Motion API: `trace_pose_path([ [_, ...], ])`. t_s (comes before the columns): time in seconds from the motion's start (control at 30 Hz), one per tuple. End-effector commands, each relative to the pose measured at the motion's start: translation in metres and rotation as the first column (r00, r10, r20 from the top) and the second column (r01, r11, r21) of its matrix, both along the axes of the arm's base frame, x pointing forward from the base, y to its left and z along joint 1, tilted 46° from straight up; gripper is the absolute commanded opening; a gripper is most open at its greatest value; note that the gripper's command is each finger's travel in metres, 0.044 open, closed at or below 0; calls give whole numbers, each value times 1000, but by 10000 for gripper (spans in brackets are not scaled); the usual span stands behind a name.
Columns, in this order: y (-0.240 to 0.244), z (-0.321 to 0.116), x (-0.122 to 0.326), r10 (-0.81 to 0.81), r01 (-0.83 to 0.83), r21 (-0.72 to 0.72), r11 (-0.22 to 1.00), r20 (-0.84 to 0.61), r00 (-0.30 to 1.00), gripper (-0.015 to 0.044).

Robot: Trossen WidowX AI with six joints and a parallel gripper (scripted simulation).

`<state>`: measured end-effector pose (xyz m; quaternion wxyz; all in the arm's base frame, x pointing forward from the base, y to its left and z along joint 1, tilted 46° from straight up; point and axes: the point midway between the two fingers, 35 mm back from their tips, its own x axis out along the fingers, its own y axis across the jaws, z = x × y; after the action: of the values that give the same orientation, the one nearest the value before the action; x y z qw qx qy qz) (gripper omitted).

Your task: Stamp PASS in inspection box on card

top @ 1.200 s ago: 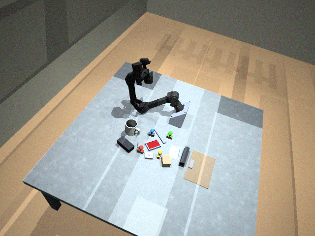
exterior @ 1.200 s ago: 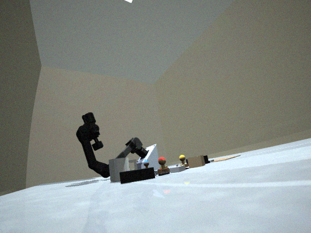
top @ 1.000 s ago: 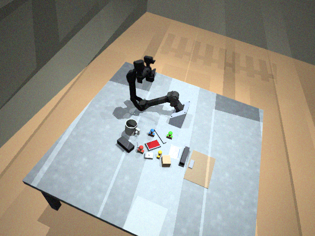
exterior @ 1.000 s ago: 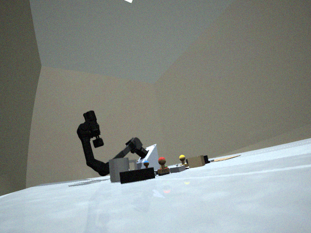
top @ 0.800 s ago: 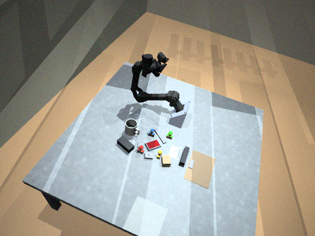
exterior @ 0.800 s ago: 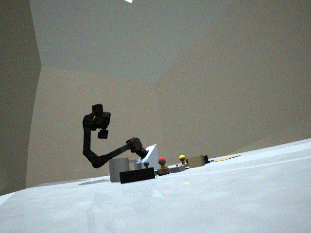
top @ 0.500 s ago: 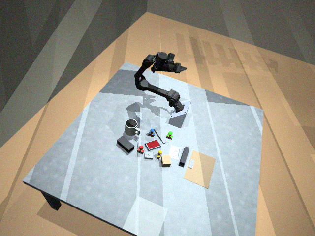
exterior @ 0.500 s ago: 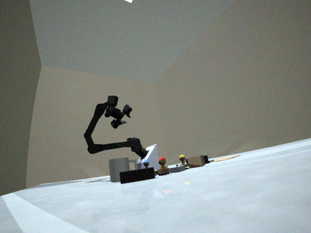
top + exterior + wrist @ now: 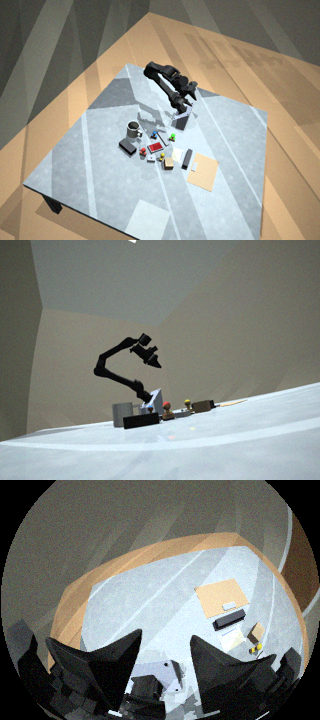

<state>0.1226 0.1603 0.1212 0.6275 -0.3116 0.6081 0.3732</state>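
Note:
My gripper [image 9: 194, 102] [image 9: 160, 367] [image 9: 167, 636] is partly open and empty, high above the table near the arm's base. Four knobbed stamps stand upright: red [image 9: 143, 150] [image 9: 166, 405], blue [image 9: 154, 134] [image 9: 150, 408], green [image 9: 172, 136] and yellow [image 9: 162, 156] [image 9: 187, 402] [image 9: 258, 647]. The red one's side label is too blurred to read, so I cannot tell which is PASS. The ink pad [image 9: 155, 147] lies open, red, between the stamps. The pale card [image 9: 176, 155] [image 9: 231, 640] lies flat beyond the yellow stamp; its box is too small to make out.
A mug [image 9: 133, 130] [image 9: 122, 414] and a black box [image 9: 127, 146] [image 9: 141, 420] stand left of the pad. A wooden block [image 9: 168, 163] [image 9: 201, 406] [image 9: 257, 632], a dark bar [image 9: 187, 159] [image 9: 229, 620] and a tan board [image 9: 205, 173] [image 9: 220, 597] are near the card. A thin dark stick [image 9: 162, 138] lies between stamps.

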Motion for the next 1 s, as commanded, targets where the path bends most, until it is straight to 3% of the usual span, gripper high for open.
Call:
trace_pose_path([
  [0.0,-28,-31,32,-279,285,-182,941,59,959,226],
  [0.1,-62,-58,58,-494,527,-327,785,184,850,226],
  [0.2,-104,-84,74,-629,720,-420,553,357,691,226],
  [0.37,-164,-112,81,-645,880,-431,202,617,451,226],
  [0.97,-176,-117,77,-642,885,-428,186,629,439,226],
])
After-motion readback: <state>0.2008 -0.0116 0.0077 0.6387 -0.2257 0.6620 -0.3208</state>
